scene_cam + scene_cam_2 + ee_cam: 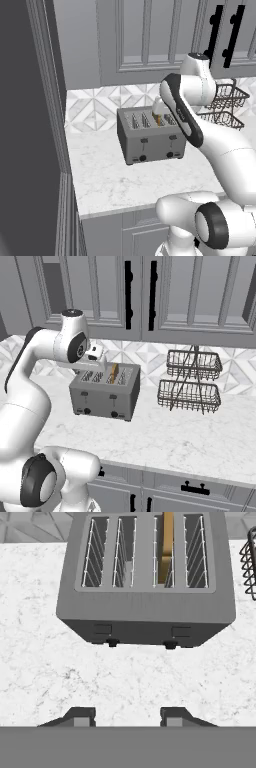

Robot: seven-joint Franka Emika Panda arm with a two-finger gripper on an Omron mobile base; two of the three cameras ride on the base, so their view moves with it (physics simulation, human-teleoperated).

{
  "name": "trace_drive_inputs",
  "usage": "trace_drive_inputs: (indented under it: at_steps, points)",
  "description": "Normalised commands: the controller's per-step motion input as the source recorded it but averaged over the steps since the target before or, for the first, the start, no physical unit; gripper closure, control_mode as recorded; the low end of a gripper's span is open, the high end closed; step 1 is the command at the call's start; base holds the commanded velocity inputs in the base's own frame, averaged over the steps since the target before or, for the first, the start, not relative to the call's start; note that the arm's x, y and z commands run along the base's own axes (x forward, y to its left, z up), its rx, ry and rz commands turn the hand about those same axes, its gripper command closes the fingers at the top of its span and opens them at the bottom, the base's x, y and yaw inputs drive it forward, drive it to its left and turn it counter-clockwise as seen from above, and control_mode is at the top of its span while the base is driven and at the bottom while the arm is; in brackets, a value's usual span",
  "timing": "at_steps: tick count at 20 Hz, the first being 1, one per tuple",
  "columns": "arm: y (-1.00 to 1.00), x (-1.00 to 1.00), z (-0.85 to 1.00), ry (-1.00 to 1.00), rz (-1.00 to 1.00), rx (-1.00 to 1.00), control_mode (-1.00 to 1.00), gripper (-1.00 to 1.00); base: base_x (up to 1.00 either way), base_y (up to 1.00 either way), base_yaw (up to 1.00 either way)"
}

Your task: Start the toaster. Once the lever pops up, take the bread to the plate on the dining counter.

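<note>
Grey panelled cabinets (190, 291) and a patterned tile wall (95, 107) are seen behind a white marble worktop (190, 441), on which the toaster (150, 137) is placed with its two levers and two black knobs turned toward the robot. The bread (167, 547) is seen standing upright in the third slot from the left, its tan top raised above the toaster's lid. The tool (127, 717) is held above the worktop just in front of the toaster, its jaws parted with nothing between them; the two dark fingertips (80, 716) are shown apart in the hand view, clear of the toaster's front face. A two-tier wire basket rack (192, 381) is set on the worktop to the toaster's right, well apart from it.
</note>
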Motion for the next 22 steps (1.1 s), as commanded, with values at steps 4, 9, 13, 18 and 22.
trace_drive_inputs:
  at_steps: [4, 9, 13, 18, 22]
  points:
    - [-0.03, -0.15, -0.09, 0.0, -0.04, 0.05, -1.0, -1.0, 0.0, 0.0, 0.0]
    - [-0.14, -0.54, -0.31, -0.05, -0.25, 0.12, -1.0, -1.0, 0.0, 0.0, 0.0]
    - [-0.34, -0.37, -0.56, -0.06, -0.35, 0.45, -1.0, -1.0, 0.0, 0.0, 0.0]
    - [-0.34, -0.12, -0.45, -0.02, -0.32, 0.25, -1.0, -1.0, 0.0, 0.0, 0.0]
    - [-0.2, 0.09, -0.32, 0.0, -0.17, 0.0, -1.0, -1.0, 0.0, 0.0, 0.0]
